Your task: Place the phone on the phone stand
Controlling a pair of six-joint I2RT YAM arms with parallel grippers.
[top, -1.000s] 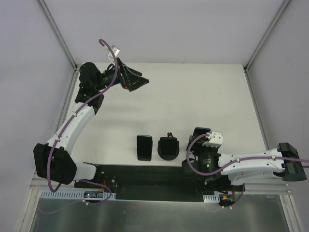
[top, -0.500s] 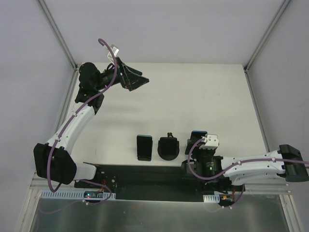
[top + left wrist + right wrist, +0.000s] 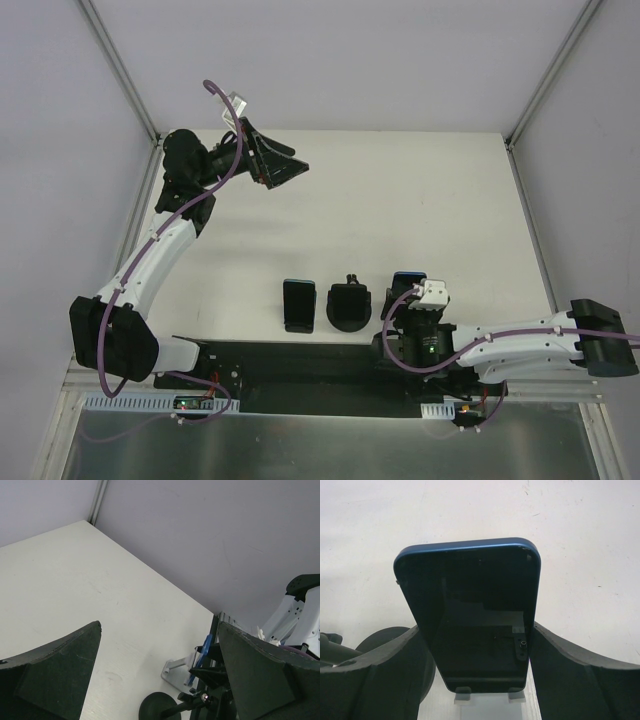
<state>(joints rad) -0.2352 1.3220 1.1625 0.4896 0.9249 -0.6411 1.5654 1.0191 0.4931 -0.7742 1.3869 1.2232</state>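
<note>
Clamping the phone (image 3: 470, 600) by its two long edges between the fingers of the right tool (image 3: 476, 630), low over the near part of the worktop (image 3: 430, 190). Shows a dark face and a blue rim, standing steeply and tilted rather than lying flat. Meets at its lower edge the two small white lips of the phone stand (image 3: 463, 694); cannot tell whether resting on them or held just above. Seen from the left wrist as a thin blue strip over the white stand. Just to the left of tool and phone, a black round-based thing (image 3: 349, 306), and beside that a dark flat slab (image 3: 298, 304), both on the worktop and apart from each other. As for the left tool (image 3: 283, 170): raised over the far left corner of the worktop, well apart from everything else, fingers spread wide.
</note>
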